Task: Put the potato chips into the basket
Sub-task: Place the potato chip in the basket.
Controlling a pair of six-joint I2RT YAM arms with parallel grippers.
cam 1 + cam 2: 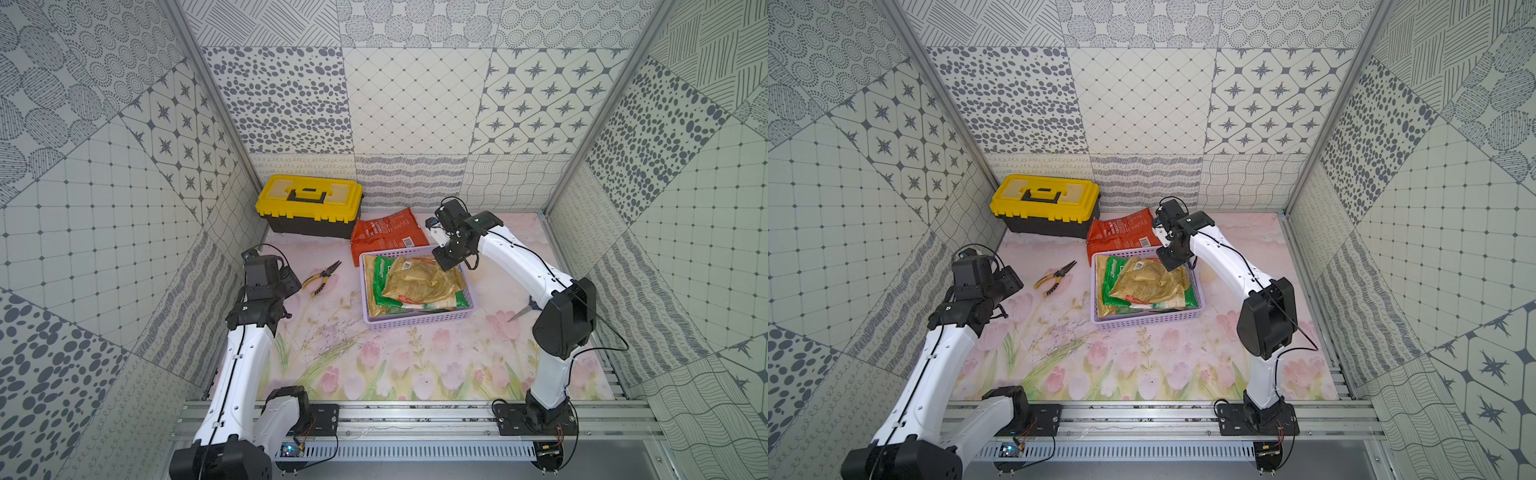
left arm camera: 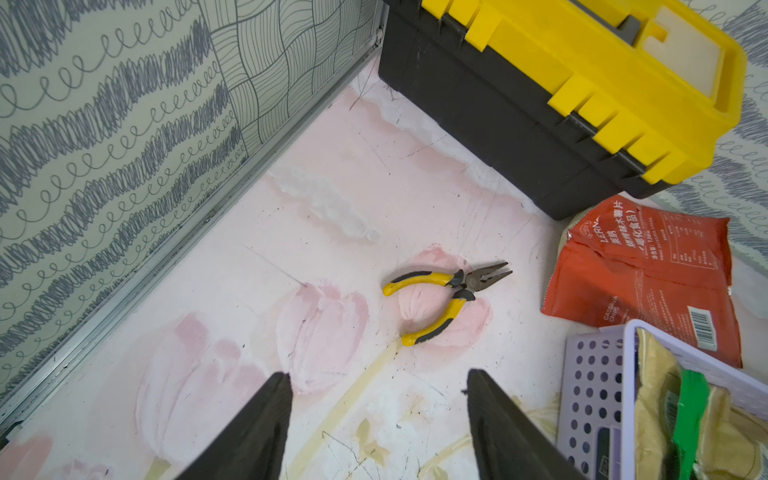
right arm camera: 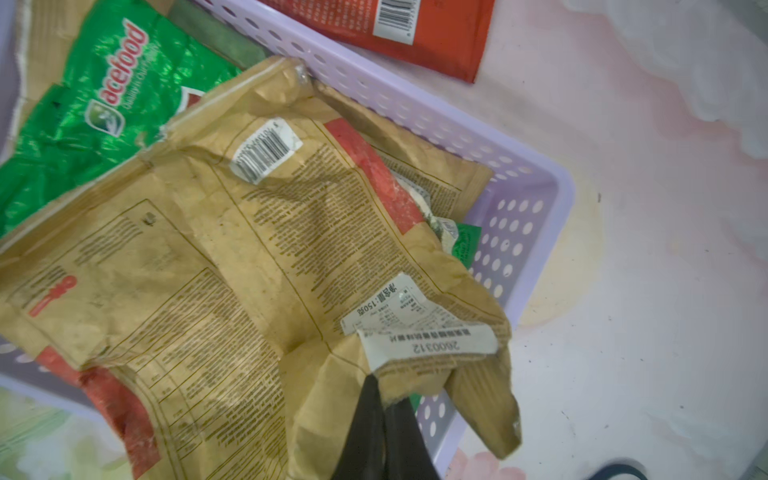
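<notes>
The lavender basket (image 1: 415, 322) (image 1: 1144, 321) sits mid-table and holds green potato chips bags (image 1: 380, 276) (image 3: 95, 104) under a tan-gold bag (image 1: 419, 278) (image 3: 249, 270). My right gripper (image 3: 386, 399) (image 1: 448, 259) hangs over the basket's far right corner, shut on that tan-gold bag's crumpled edge; the pinched corner lies over the basket wall (image 3: 536, 199). An orange-red bag (image 1: 386, 237) (image 1: 1121, 235) (image 2: 640, 282) lies flat on the table just behind the basket. At the left, my left gripper (image 2: 376, 374) (image 1: 291, 282) is open over bare table and holds nothing.
A yellow-and-black toolbox (image 1: 309, 203) (image 2: 582, 83) stands at the back left. Yellow-handled pliers (image 1: 322, 277) (image 2: 446, 299) lie between my left gripper and the basket. A grey pointed tool (image 1: 523, 313) shows beside the right arm. Patterned walls enclose three sides.
</notes>
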